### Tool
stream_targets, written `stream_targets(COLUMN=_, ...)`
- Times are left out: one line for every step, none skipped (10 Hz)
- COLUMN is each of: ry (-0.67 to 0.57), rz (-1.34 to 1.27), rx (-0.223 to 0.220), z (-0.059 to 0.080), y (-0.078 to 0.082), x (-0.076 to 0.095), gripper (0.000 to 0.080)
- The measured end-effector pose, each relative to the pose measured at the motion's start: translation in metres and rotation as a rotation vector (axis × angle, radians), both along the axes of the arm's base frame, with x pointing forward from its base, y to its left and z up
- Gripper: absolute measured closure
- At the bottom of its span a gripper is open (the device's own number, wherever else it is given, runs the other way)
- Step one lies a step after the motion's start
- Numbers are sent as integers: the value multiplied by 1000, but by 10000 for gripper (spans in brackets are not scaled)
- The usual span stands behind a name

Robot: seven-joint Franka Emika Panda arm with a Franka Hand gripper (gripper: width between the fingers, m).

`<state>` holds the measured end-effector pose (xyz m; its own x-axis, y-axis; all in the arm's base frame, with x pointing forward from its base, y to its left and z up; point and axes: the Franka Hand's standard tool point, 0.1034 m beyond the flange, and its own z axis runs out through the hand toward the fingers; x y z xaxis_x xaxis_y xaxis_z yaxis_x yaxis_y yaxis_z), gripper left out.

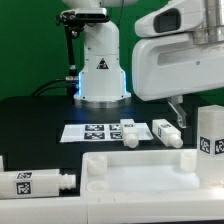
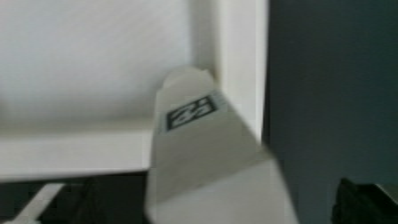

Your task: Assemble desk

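Note:
The desk's white tabletop panel (image 1: 140,185) lies flat at the front of the table. One chunky white leg (image 1: 210,135) with a black-and-white tag stands upright at the panel's near corner on the exterior view's right. In the wrist view this leg (image 2: 205,150) rises from the corner of the panel (image 2: 89,70) toward the camera. My gripper (image 1: 178,112) hangs just above that leg. Seen from the wrist, the gripper (image 2: 205,208) is open, its dark fingers (image 2: 365,203) on either side of the leg with a gap showing. Nothing is held.
The marker board (image 1: 95,131) lies in front of the robot base (image 1: 100,70). Two loose legs (image 1: 128,133) (image 1: 167,132) lie by the board. Another tagged leg (image 1: 30,183) lies at the front on the exterior view's left.

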<state>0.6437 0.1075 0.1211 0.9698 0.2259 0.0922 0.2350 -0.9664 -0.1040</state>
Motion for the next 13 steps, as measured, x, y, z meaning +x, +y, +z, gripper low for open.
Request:
stream_targets(ry=-9, rz=78, rx=-10, z=0, y=1, x=0, gripper=151)
stream_targets(ry=-9, rz=76, rx=-11, z=0, y=-1, x=0, gripper=273)
stream_targets(ry=-7, rz=59, rx=-10, z=0, y=-1, x=0, gripper=273)
stream_targets(ry=-5, rz=42, rx=-9, z=0, y=-1, x=0, gripper=412)
stream_targets(ry=1, rz=-7, rx=-5, z=0, y=-1, x=0, gripper=517)
stream_targets(ry=11, rz=-86, rx=0, z=0, y=-2, x=0, gripper=515)
stream_targets(ry=20, rz=-167, rx=4, z=0, y=-2, x=0, gripper=515)
stream_targets(ry=33, rz=-341, rx=7, z=0, y=-2, x=1, gripper=515)
stream_targets(ry=41, rz=-567, rx=9, z=-2, y=-1, x=0, gripper=515)
stream_targets(ry=53, rz=-801, rx=18, z=-2, y=-2, x=0, gripper=515)
stream_targets(ry=70, rz=-954, rx=35, z=-2, y=-5, x=0, gripper=515)
stream_targets(ry=79, rz=-1009, rx=47, z=-2, y=-7, x=0, gripper=515)
stream_targets(ry=86, rz=-1057, rx=51, z=-2, y=-6, x=-1, gripper=515)
